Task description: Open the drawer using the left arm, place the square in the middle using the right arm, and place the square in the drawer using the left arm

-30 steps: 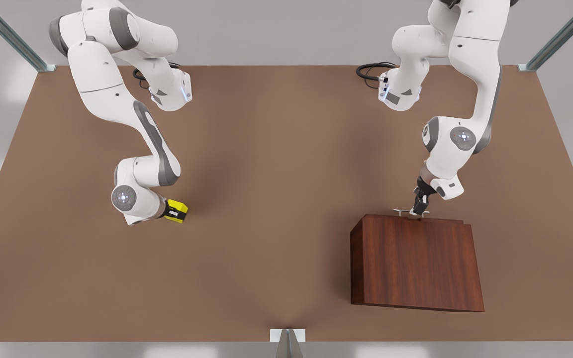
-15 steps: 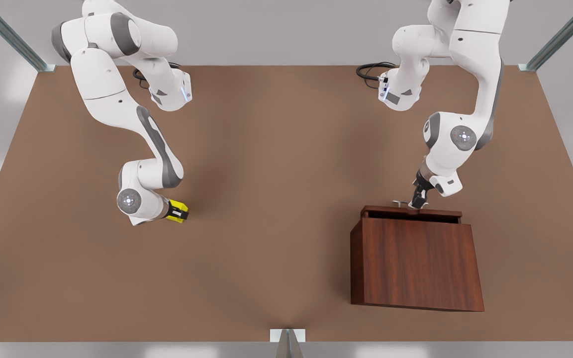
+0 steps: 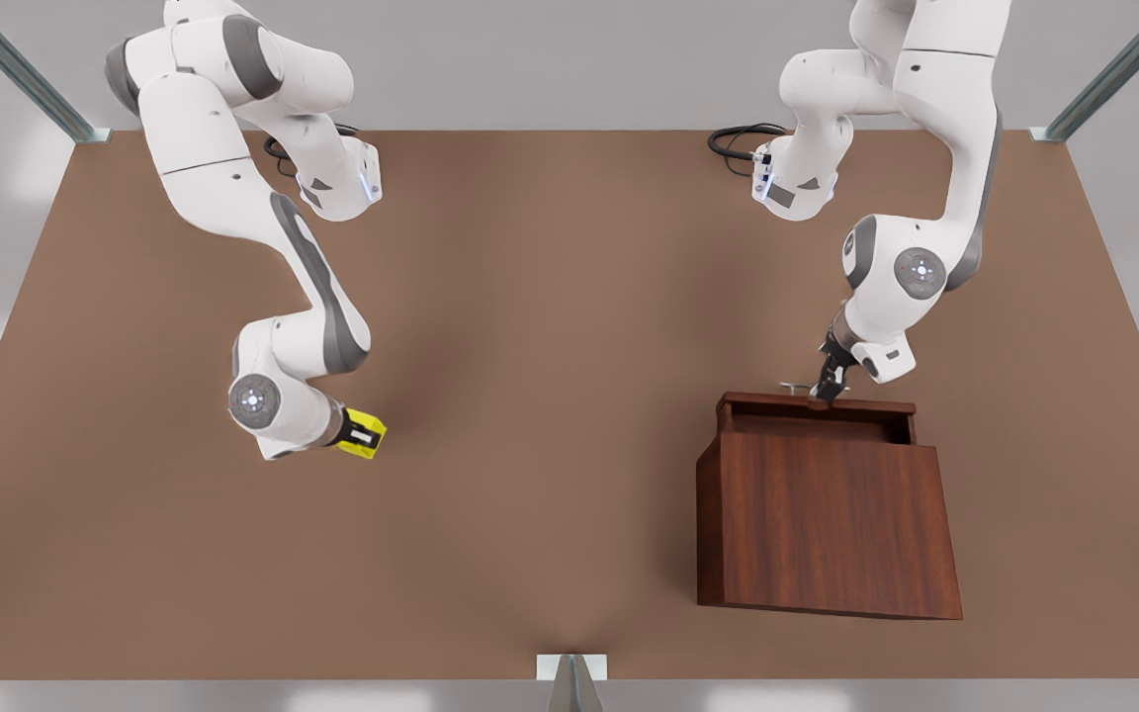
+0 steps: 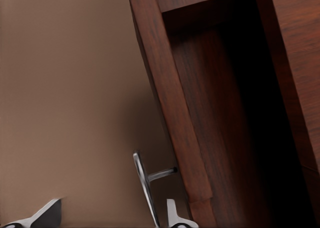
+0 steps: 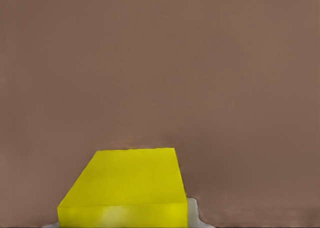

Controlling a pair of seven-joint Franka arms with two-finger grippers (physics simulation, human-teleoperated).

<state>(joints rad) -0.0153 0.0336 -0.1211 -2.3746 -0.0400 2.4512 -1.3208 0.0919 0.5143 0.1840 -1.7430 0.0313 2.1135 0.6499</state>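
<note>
Pinching the silver bar handle (image 3: 799, 388), the left claw (image 3: 832, 384) sits at the front of the drawer (image 3: 817, 415), which stands partly pulled out of the wood cabinet (image 3: 827, 524) toward the worktop's far edge, its dark inside showing. In the left wrist view the handle (image 4: 145, 185) runs between the two fingertips (image 4: 172, 215). Across the worktop (image 3: 550, 396), well apart, the right claw (image 3: 357, 433) is clamped on the square (image 3: 364, 435), carrying it on the side toward the front view's left edge. From the right wrist, the yellow square (image 5: 127, 188) sits over bare brown surface.
</note>
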